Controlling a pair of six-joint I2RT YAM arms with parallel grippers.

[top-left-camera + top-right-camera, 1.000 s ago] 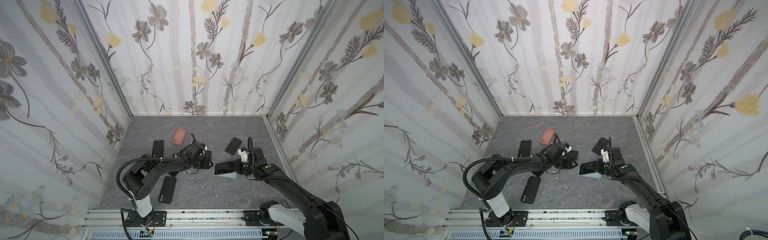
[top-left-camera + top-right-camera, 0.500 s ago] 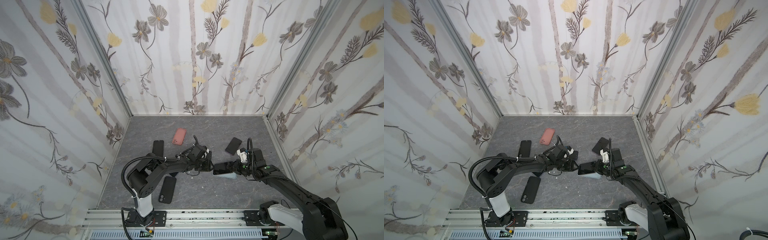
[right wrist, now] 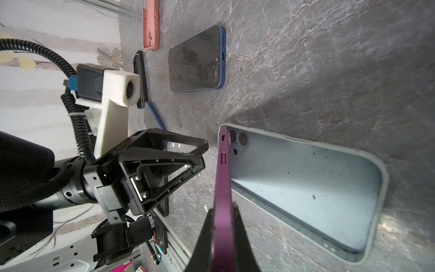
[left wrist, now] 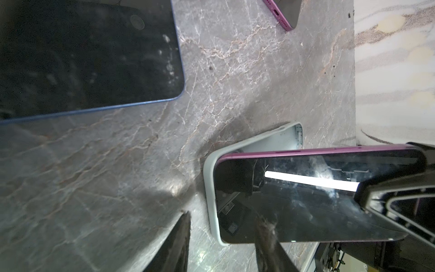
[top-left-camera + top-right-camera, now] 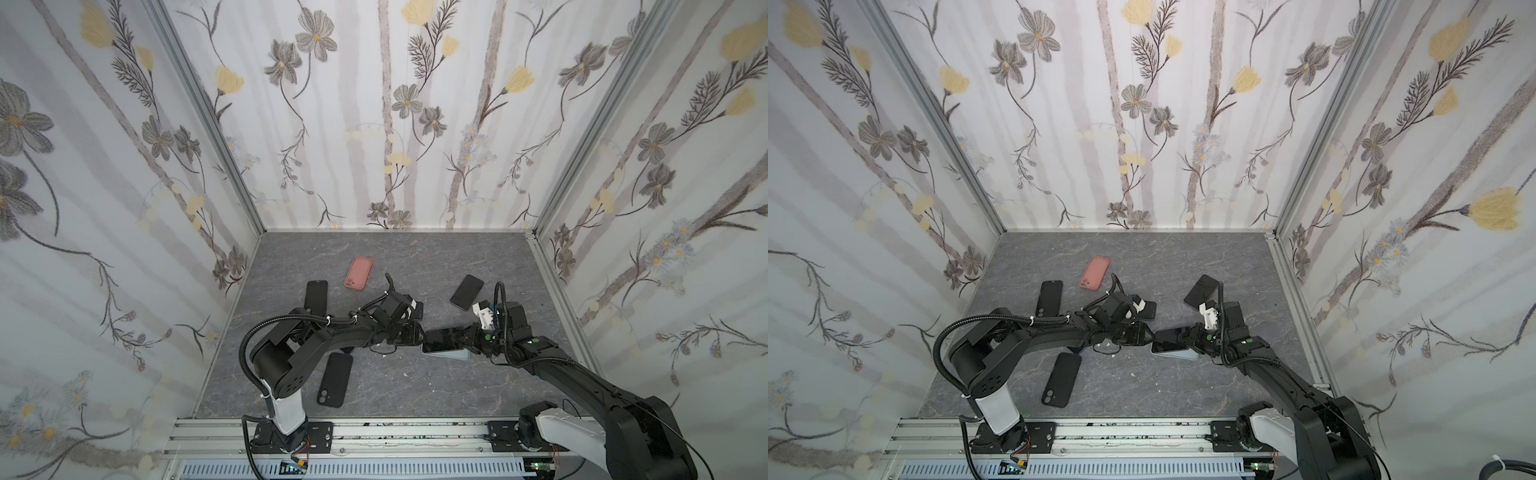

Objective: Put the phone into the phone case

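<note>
A purple phone hangs tilted with its dark screen up, and my right gripper is shut on its edge. Its far end rests inside the pale blue-grey phone case, which lies open side up on the table. In the left wrist view the phone lies over the case rim. My left gripper is open at the case's left end. One finger hangs over the screen, the other outside the rim.
A blue-edged phone lies behind my left wrist. A pink case, a black case, another black case and a dark phone lie around on the grey marbled table. Walls close three sides.
My left gripper has moved down and a little toward my base at the case's left end. The right gripper has edged left with the phone, bringing its end into the case.
</note>
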